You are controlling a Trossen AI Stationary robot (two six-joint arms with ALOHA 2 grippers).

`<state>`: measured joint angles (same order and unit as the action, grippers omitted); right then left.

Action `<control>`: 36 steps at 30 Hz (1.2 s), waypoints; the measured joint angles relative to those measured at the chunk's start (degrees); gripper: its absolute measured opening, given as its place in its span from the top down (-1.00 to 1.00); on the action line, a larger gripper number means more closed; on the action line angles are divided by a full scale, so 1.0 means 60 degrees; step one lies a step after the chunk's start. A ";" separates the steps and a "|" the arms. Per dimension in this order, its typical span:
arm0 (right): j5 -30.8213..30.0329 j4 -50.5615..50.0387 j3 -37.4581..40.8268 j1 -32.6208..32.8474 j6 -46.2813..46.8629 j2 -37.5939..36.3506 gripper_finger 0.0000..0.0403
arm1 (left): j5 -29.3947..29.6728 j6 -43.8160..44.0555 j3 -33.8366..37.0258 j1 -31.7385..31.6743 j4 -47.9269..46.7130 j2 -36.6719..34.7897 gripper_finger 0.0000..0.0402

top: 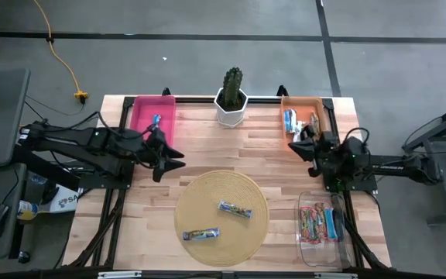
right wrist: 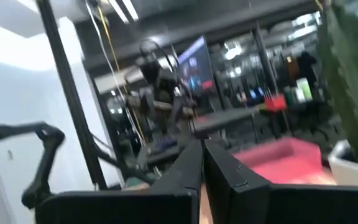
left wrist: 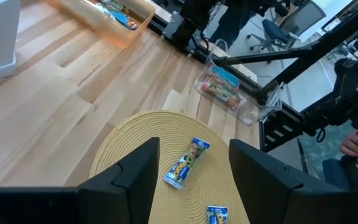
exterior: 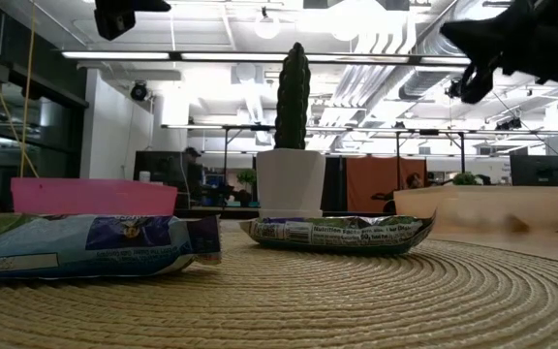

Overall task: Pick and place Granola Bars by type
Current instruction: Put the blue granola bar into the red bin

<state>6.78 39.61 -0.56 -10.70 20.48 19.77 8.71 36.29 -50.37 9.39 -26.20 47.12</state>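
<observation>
Two blue-and-white granola bars lie flat on the round woven mat point(top: 221, 205): one point(top: 235, 209) nearer the mat's middle, the other point(top: 200, 234) toward its near edge. In the low view they show as a near bar point(exterior: 85, 242) and a farther bar point(exterior: 342, 231). My left gripper point(top: 175, 160) hangs open above the bare wood between the pink bin point(top: 153, 116) and the mat; its wrist view looks down on the middle bar point(left wrist: 187, 163). My right gripper point(top: 296, 147) is shut and empty in the air beside the orange bin point(top: 307, 116), with its fingers point(right wrist: 191, 163) together.
A potted cactus point(top: 231, 97) stands at the far edge between the bins. The pink bin holds one bar point(top: 156, 120), the orange bin several point(top: 296, 120). A clear bin point(top: 321, 225) with multicoloured bars sits at the near right. Bare wood lies between mat and bins.
</observation>
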 joint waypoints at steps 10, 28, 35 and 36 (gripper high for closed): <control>0.0412 -0.0806 0.0004 -0.0007 -0.0038 -0.0118 1.00 | 0.0146 -0.0233 0.0000 0.0003 0.0997 0.0260 0.05; 0.1641 -0.3282 0.0007 -0.0011 -0.0083 -0.3208 1.00 | 0.1702 -0.0153 0.0000 0.0000 0.1713 0.0209 0.05; 0.1068 -0.4075 0.0007 -0.0011 -0.0103 -0.3241 1.00 | 0.1923 -0.0082 0.0000 0.0000 0.1705 0.0208 0.05; 0.0779 -0.4311 0.0007 -0.0011 -0.0128 -0.3241 1.00 | 0.1982 -0.0077 0.0000 0.0000 0.1705 0.0209 0.05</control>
<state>11.45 13.75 -0.51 -10.76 19.71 0.32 20.60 35.83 -50.37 9.39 -15.97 48.38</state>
